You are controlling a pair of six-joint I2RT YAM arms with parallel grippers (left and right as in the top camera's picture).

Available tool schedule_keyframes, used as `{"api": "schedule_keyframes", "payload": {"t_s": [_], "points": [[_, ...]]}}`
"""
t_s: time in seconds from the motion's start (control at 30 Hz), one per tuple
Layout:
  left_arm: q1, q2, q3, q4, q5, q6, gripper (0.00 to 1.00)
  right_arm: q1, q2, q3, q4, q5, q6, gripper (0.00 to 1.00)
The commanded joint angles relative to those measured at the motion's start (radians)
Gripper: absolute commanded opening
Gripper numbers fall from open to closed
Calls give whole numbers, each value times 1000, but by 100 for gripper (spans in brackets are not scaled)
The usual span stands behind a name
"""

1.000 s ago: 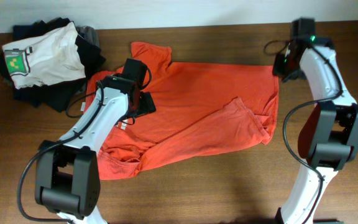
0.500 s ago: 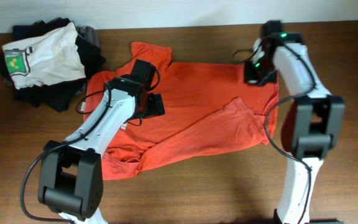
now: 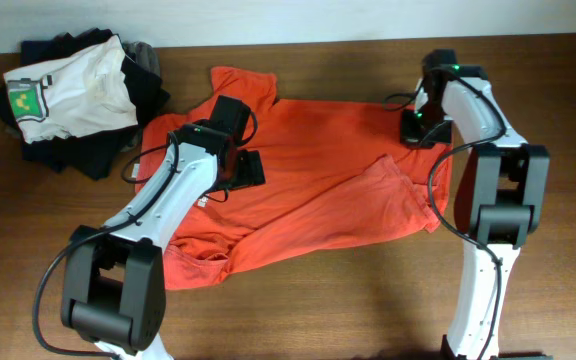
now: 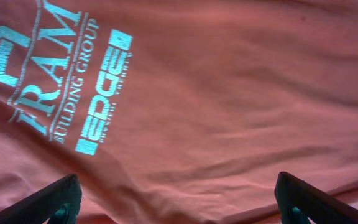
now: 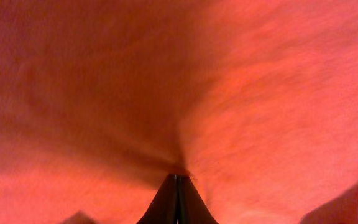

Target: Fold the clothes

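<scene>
Overhead, the red-orange T-shirt point(image 3: 338, 170) lies spread across the middle of the table point(image 3: 368, 310), with one diagonal flap point(image 3: 368, 195) turned over its lower right part and the lower left hem bunched. My right gripper point(image 5: 179, 186) is closed at the shirt's far right corner. In the right wrist view its shut, empty jaws press down on the cloth. My left gripper point(image 4: 179, 199) hangs over the white lettering point(image 4: 55, 81) with its jaws fully spread and holding nothing.

Risks as I judge them:
- The right pinch is shallow, so a quick lift could let the cloth slip free.
- I cannot tell whether it will grip one layer or two, and two would drag the fold askew.
- With nothing pinning the left side, a pull could slide the whole shirt and undo the flap.
- The pile of other garments point(image 3: 68, 100) lies near the left sleeve, and a wide sweep could snag it.
</scene>
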Motion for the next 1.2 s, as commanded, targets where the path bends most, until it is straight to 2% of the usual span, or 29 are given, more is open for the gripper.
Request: {"api": "schedule_keyframes", "payload": {"t_s": [0.0, 0.27, 0.4, 0.5, 0.53, 0.57, 0.6, 0.67, 0.83, 0.93, 1.1, 1.17], "points": [[-5, 6, -1, 1, 14, 16, 99, -65, 45, -10, 32, 118, -21, 4], [-13, 6, -1, 45, 132, 16, 99, -109, 45, 149, -12, 129, -39, 4], [-45, 6, -1, 58, 149, 17, 99, -108, 45, 343, -169, 98, -37, 5], [-69, 6, -1, 62, 143, 18, 99, -106, 44, 519, -336, 37, -5, 15], [-74, 6, -1, 65, 141, 17, 99, -105, 44, 586, -402, 1, 6, 21], [-76, 6, -1, 66, 142, 17, 99, -104, 44, 631, -454, -47, 4, 31], [-77, 6, -1, 64, 142, 17, 99, -100, 44, 669, -508, -100, -9, 61], [-77, 6, -1, 53, 142, 16, 99, -85, 44, 706, -634, -208, -92, 98], [-77, 6, -1, 1, 130, 16, 99, -16, 50, 576, -627, -148, -82, 98], [-77, 6, -1, -37, 97, 16, 99, 20, 50, 461, -568, 26, 38, 98], [-77, 6, -1, -43, 92, 16, 99, 38, 50, 332, -446, 57, 89, 99], [-77, 6, -1, -43, 92, 16, 99, 39, 50, 296, -406, 58, 93, 84]]}}
